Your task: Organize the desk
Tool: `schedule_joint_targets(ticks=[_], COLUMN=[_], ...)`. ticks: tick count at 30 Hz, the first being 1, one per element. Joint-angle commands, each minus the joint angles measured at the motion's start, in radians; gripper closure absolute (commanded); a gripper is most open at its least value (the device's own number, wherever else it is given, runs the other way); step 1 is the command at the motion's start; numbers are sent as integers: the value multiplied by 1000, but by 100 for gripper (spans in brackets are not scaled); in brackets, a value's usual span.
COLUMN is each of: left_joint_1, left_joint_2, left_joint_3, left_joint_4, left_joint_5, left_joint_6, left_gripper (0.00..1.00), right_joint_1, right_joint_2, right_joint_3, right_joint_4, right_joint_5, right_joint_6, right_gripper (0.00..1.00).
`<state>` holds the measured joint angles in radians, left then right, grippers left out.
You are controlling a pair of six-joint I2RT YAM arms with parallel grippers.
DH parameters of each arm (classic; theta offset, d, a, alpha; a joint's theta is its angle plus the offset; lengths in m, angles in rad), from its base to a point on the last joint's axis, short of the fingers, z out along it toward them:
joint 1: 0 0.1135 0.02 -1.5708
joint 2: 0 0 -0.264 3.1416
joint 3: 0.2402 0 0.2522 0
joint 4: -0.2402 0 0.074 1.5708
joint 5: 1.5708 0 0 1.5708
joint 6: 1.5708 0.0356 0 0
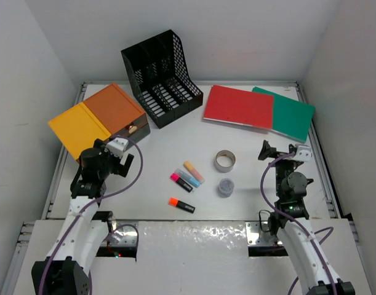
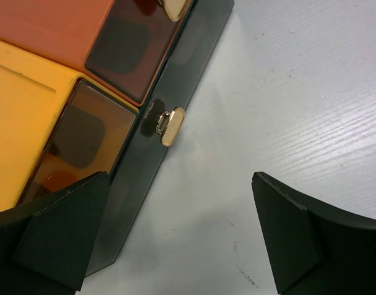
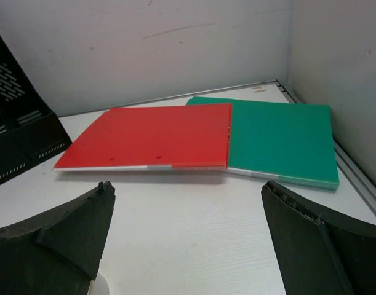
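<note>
Desk [image 1: 157, 160]: white top with metal rails, fills the view, both arms at its near edge
Left gripper [image 2: 181, 181]: fingers spread wide, holding nothing, over the clasp side of the orange-yellow box [image 1: 95, 120] by the left edge
Right gripper [image 3: 188, 190]: spread wide too, empty, near the right edge
Far right corner: red folder [image 1: 239, 106] overlapping the green folder [image 1: 293, 114]
Far edge: black mesh file rack [image 1: 163, 77], just beside the box
Middle: tape roll [image 1: 224, 160], bunched highlighters [image 1: 188, 176], orange marker [image 1: 181, 204] nearer
</note>
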<state>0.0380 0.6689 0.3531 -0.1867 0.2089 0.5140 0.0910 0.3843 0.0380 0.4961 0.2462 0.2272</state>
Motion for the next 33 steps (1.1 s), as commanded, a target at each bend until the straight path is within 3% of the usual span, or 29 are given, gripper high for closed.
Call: schedule_joint_targets(ticks=[1, 7, 10, 14, 17, 18, 20, 22, 26, 28, 33], left_joint_1=[-6, -4, -6, -6, -6, -6, -3, 0, 16, 29, 143], left_joint_2=[-14, -29, -28, -8, 82, 153, 224, 309, 446, 527, 664], left_joint_3=[9, 38, 98, 276, 444, 495, 616, 699, 805, 862, 957], left_joint_4=[49, 41, -9, -103, -198, -232, -325, -356, -364, -372, -411], left_joint_5=[-51, -92, -155, -203, -258, -261, -241, -214, -197, -184, -47], left_joint_6=[-34, -13, 26, 66, 49, 44, 35, 14, -29, -38, -57], left_gripper=[1, 1, 1, 0, 1, 0, 0, 0, 0, 0, 0], right_joint_1=[-2, -2, -2, -2, 0, 0, 9, 94, 422, 482, 656], right_joint_2=[7, 4, -5, -15, 82, 185, 304, 454, 660, 804, 1112], right_joint_3=[-253, -262, -236, -107, 113, 234, 339, 463, 658, 790, 1074], right_joint_4=[35, 84, 96, 36, -112, -151, -208, -211, -238, -237, -220], right_joint_5=[54, 79, 93, -132, -294, -339, -468, -475, -250, -234, -205], right_joint_6=[50, 96, 254, 187, 170, 179, 219, 224, 43, 14, -66], right_gripper=[1, 1, 1, 3, 25, 41, 51, 47, 27, 17, 19])
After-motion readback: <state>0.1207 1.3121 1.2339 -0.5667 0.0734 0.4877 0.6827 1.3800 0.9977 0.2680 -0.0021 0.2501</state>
